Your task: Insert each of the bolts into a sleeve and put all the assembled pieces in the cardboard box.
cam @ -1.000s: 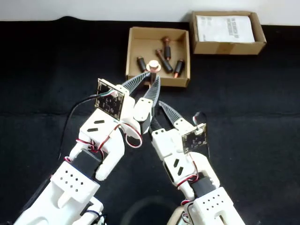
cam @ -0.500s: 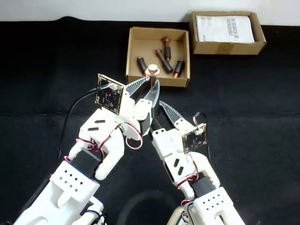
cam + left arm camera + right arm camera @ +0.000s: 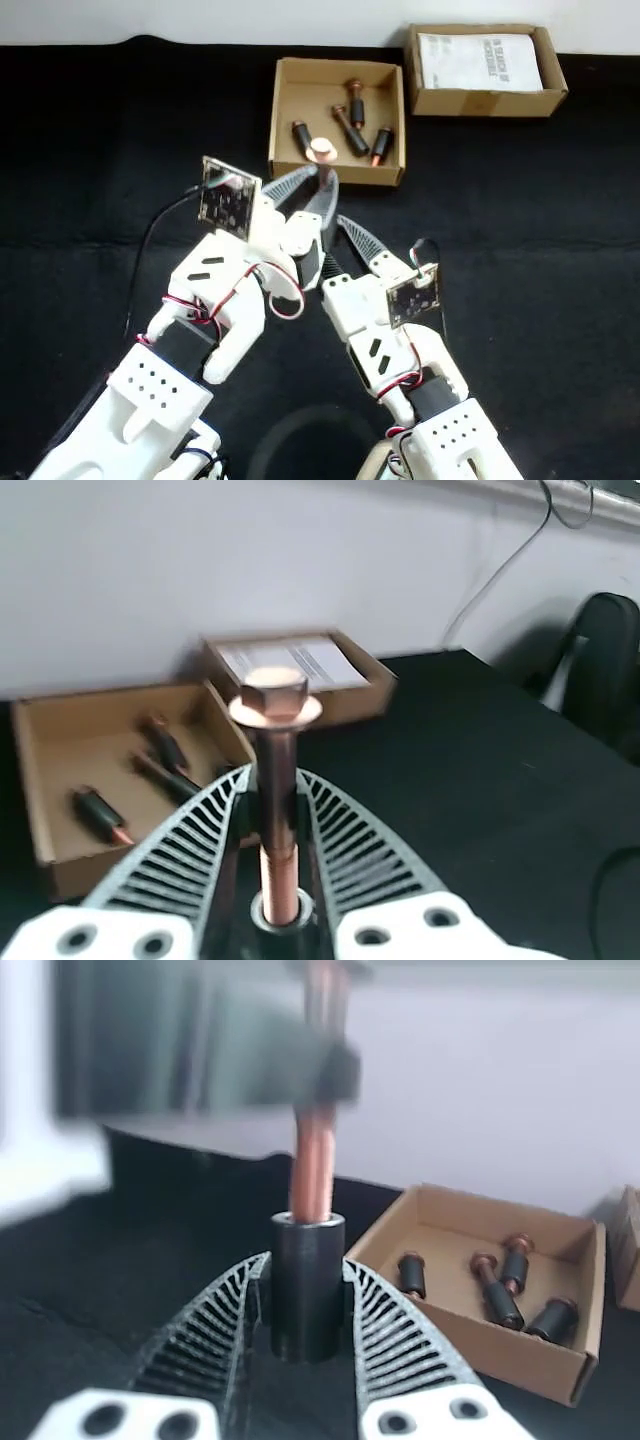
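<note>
Left wrist view: left tool [image 3: 275, 780] clamps bolt [image 3: 272, 702].

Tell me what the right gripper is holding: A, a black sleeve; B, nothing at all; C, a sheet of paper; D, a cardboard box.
A: in the right wrist view the right gripper is shut on an upright black sleeve, and the copper bolt goes into the sleeve's top.

Black tabletop [image 3: 90, 150], white wall [image 3: 200, 560] behind, dark chair [image 3: 605, 660].
</note>
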